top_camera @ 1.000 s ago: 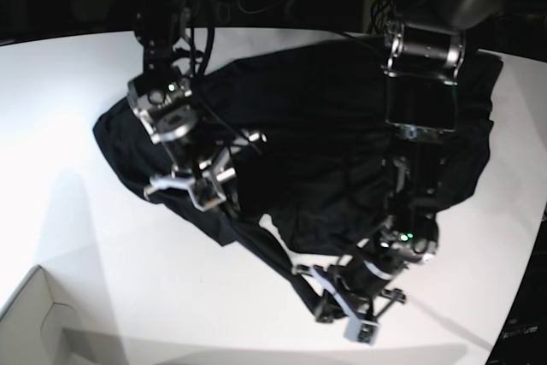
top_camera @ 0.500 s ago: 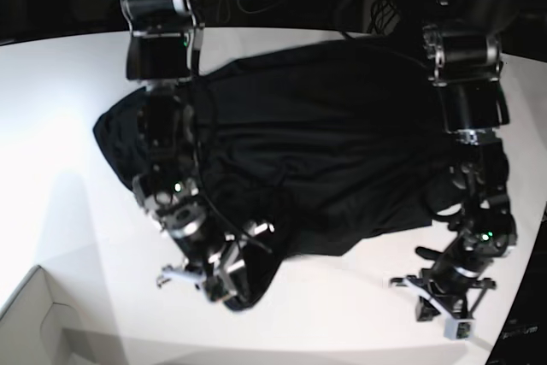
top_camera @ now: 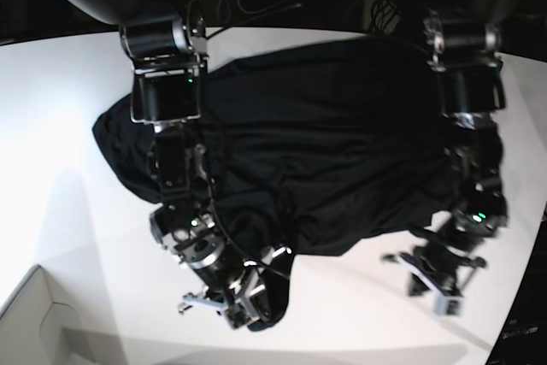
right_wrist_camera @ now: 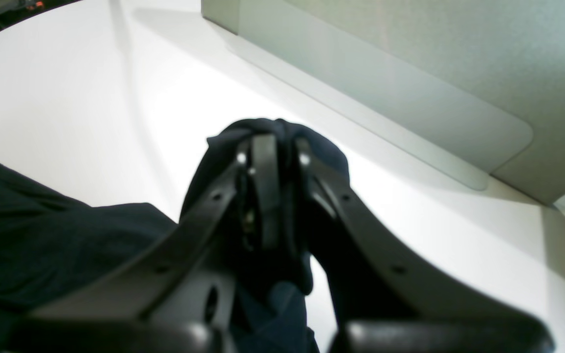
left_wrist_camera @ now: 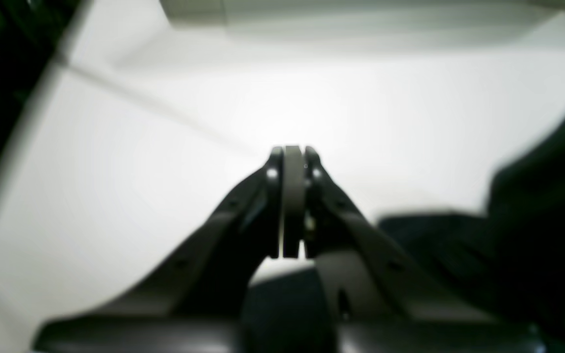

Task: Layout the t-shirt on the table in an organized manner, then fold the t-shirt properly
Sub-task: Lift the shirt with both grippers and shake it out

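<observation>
While the right gripper (top_camera: 232,309) pinched a fold of the t-shirt (top_camera: 333,160) at the near edge, presumably to draw that hem flat, the left gripper (top_camera: 430,284) stood closed and empty over bare table (top_camera: 60,126) — free for another corner. Farther back, the shirt lay rumpled mid-table.

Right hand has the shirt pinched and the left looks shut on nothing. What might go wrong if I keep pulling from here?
1. Only the right hand grips the t-shirt; the left hand is shut with no cloth between its fingers, so a one-sided pull may skew or bunch the shirt.
2. The pinched cloth is a rolled lump, so it may drag in layers instead of spreading.
3. The right hand is near the table edge and the box; cloth could catch there or slide off.
</observation>
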You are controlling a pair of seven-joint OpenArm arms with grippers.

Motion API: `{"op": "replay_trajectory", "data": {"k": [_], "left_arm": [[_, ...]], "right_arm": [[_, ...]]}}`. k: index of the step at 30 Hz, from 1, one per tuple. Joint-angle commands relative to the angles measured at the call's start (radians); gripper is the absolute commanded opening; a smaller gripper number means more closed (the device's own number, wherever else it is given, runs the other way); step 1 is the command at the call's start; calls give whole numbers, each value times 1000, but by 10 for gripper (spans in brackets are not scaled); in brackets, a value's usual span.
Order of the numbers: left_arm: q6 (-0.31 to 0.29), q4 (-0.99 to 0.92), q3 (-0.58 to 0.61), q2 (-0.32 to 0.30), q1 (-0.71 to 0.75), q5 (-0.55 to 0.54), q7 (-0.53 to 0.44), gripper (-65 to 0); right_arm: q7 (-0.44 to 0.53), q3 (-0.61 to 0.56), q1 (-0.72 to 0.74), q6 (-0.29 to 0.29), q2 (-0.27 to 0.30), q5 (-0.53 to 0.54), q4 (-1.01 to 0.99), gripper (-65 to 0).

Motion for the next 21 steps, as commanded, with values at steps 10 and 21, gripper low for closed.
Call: {"op": "replay_trajectory", "data": {"k": [10, 21], "left_arm": [[-5, 14, 5, 155, 113, -11, -37, -287], [-5, -187, 3, 221, 88, -16, -134, -237]], "right_arm": [[33, -1, -33, -6, 38, 14, 35, -595], [33, 0, -98, -6, 59, 14, 72, -595]]}}
